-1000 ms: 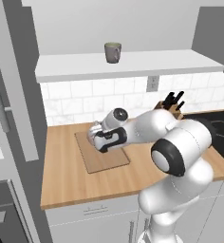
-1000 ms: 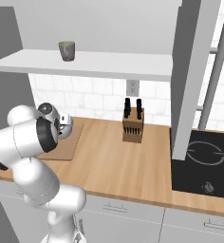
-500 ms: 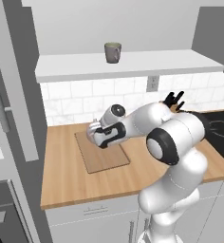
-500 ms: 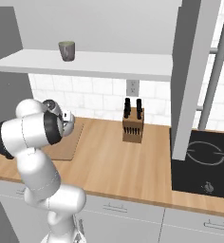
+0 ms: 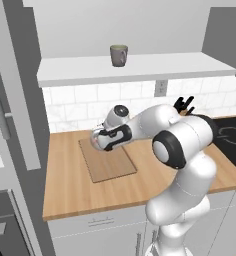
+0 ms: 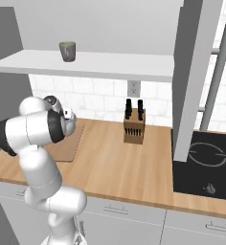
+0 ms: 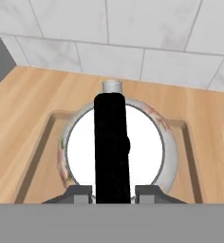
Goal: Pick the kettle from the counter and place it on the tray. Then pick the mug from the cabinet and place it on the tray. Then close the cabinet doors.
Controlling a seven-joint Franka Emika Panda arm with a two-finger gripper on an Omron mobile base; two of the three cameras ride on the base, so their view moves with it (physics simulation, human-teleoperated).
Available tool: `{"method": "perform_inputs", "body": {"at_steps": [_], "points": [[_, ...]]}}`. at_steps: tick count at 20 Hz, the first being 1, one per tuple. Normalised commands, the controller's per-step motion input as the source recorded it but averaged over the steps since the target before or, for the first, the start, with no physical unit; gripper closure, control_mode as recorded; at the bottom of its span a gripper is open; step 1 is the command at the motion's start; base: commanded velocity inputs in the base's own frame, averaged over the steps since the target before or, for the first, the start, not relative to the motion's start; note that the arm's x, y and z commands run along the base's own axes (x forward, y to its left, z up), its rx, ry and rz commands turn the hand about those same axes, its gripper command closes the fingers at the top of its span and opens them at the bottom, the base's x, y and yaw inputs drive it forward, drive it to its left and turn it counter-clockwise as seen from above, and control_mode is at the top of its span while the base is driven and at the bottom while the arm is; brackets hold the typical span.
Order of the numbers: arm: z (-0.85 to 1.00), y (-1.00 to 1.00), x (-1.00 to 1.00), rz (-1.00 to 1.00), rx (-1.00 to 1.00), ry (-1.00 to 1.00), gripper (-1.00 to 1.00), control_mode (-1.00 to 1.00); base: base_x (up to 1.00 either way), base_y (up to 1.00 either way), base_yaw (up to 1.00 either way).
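Kettle (image 7: 115,144) sat on the tray (image 7: 37,166) at its wall-side end, gripper (image 7: 113,191) fingers straddling the black handle, grip state indeterminate; a skewed lift-off could snag the handle and tip it.

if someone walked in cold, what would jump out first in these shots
The big white arm bent low over the light wooden counter, its gripper straddling the black arched handle of a squat whitish floral kettle that sits on the flat wooden tray by the tiled wall. Next, a lone grey-green mug on the white shelf above. A wooden knife block stands to the right on the counter.
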Motion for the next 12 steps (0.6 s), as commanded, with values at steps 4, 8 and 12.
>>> {"method": "perform_inputs", "body": {"at_steps": [4,8,12], "points": [[-0.03,0.00,0.09,0.00,0.00,0.00,-1.00,-1.00,0.00,0.00,0.00],[-0.03,0.00,0.04,0.00,0.00,-0.05,-1.00,-1.00,0.00,0.00,0.00],[0.12,0.00,-0.17,0.00,0.02,-0.12,-1.00,-1.00,0.00,0.00,0.00]]}}
